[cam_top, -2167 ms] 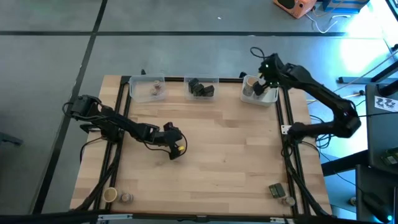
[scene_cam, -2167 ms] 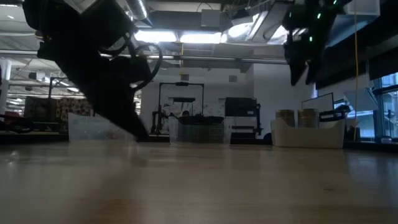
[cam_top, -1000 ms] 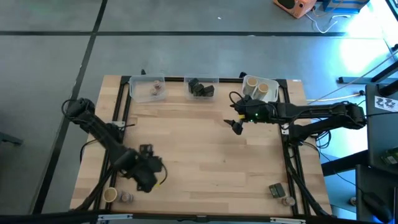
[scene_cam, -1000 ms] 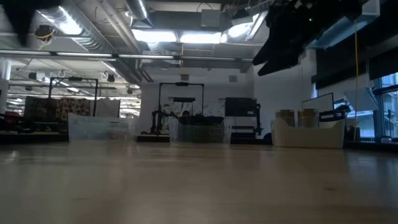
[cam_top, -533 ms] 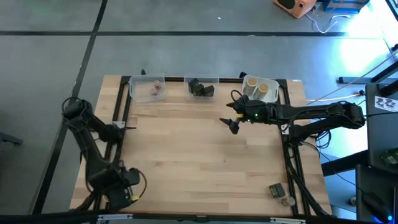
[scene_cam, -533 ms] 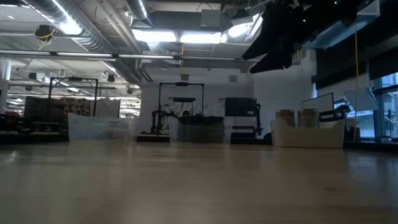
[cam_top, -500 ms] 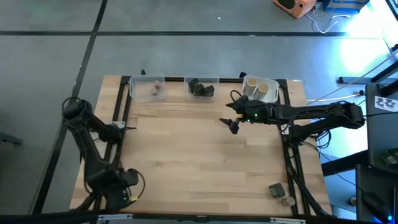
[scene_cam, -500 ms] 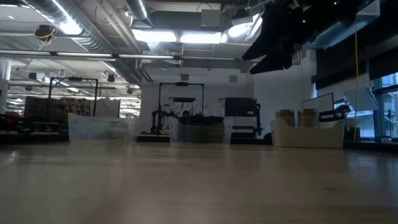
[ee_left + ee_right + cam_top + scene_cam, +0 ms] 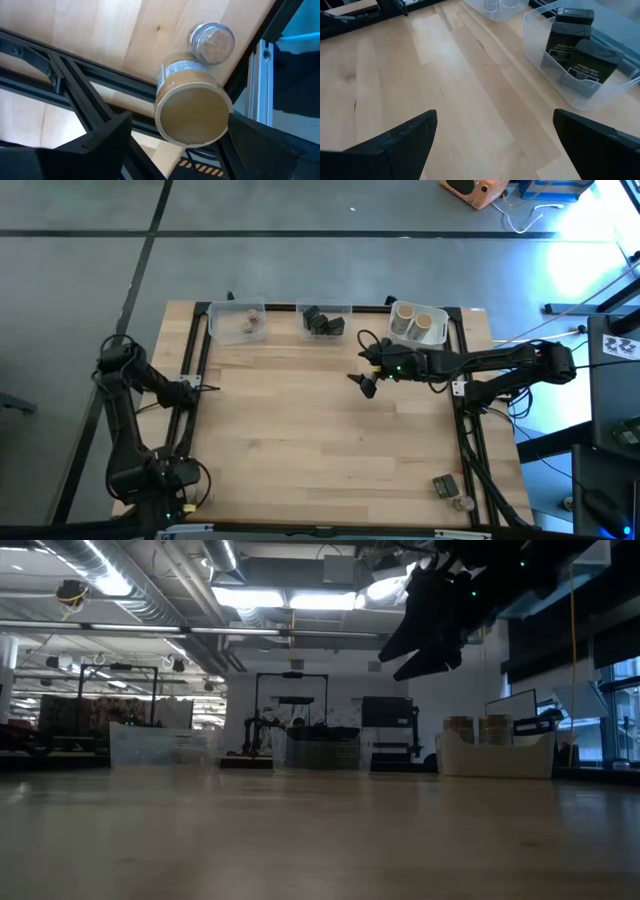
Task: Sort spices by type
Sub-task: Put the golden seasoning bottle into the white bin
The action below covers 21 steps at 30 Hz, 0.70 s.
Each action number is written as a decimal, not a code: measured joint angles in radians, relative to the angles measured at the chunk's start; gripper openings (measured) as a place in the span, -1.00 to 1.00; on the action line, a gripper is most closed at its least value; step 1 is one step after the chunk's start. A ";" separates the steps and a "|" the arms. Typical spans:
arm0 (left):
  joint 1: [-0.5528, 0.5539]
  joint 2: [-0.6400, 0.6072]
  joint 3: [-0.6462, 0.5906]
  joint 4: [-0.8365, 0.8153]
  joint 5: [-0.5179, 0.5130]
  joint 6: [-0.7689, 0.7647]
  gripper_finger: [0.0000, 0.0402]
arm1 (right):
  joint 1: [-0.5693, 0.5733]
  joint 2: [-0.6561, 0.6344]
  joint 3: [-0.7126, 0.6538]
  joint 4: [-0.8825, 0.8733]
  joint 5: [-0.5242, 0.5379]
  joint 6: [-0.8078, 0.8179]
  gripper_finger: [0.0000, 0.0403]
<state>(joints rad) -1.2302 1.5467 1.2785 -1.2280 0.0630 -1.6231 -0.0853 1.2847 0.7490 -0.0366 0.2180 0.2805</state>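
At the table's near left corner a tan cylinder with a pale top stands upright next to a small round jar. My left gripper hangs open above them, pointing down, one finger on each side of the cylinder's top, apart from it. In the high view the arm hides both spices. My right gripper is open and holds nothing, raised over the table's middle near the tub of dark blocks.
Three tubs line the far edge: a clear one with pinkish jars, a clear one with dark blocks, a white one with tan cylinders. A dark block and a round jar sit near the right front corner. Black frame rails run beside the left gripper.
My left gripper has swung toward the table's near left corner, rolling about its own axis, and now hangs over the tan cylinder and the jar. My right gripper has crept toward the table's left and sunk a little. Both have stayed open.
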 joint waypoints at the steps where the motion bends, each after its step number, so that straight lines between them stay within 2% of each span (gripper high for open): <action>1: -0.005 0.000 0.000 0.001 -0.003 -0.004 0.56 | 0.000 0.003 0.000 0.002 0.000 0.001 0.97; 11: -0.035 0.055 0.001 0.064 -0.011 0.001 0.56 | 0.000 0.004 0.000 0.029 0.000 0.003 0.97; 21: -0.034 0.052 0.002 0.032 -0.021 0.011 0.56 | 0.000 0.004 0.000 0.037 -0.001 0.003 0.97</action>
<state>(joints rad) -1.2644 1.5988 1.2809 -1.1959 0.0418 -1.6121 -0.0853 1.2884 0.7490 0.0002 0.2173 0.2832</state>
